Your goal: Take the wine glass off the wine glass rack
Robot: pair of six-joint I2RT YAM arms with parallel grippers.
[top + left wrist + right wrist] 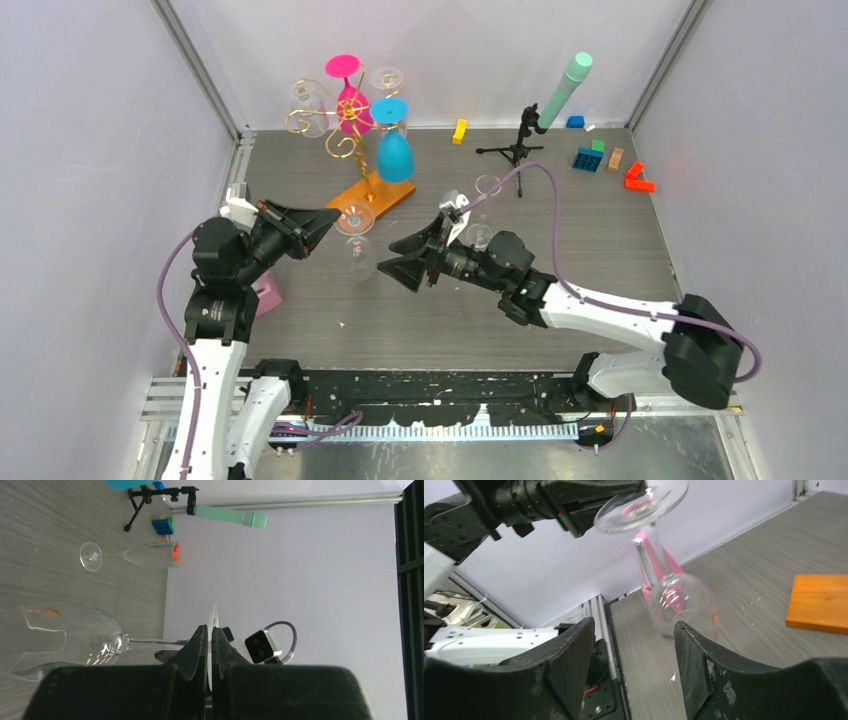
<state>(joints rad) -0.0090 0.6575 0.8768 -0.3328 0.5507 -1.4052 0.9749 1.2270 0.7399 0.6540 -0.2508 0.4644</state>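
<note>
While the left pincer [209, 630] is clamped flat on the round foot of a clear stemmed wine glass [360, 258], that glass is off the gold wire wine glass rack [340, 135]. It hangs foot up and bowl down, tilted.

- Glass position: left of the middle of the grey wood-grain surface [600, 240], just on the near side of the rack's flat orange rectangular base [385, 197]. It is apart from the curled wire arms. The bowl is clear of the surface.
- Left wrist view: both fingers are pressed together on the thin edge of the foot, with stem and bowl running away from them.
- Right pincer [634, 625]: jaws stand wide apart, holding nothing. It points at the bowl from the right edge side; the bowl lies just beyond the fingertips, not between them.
- Rack: stands toward the far edge, left of centre. A pink glass [352, 105], a blue glass [395, 155] and a clear glass [308, 105] hang on its arms.
- Second clear wine glass [125, 557]: stands upright on the surface, between the rack and the black tripod stand [515, 150].
- Tripod stand: carries a mint-green cylinder [565, 90], near the far edge.
- Small coloured blocks [590, 158]: toward the far right corner.
</note>
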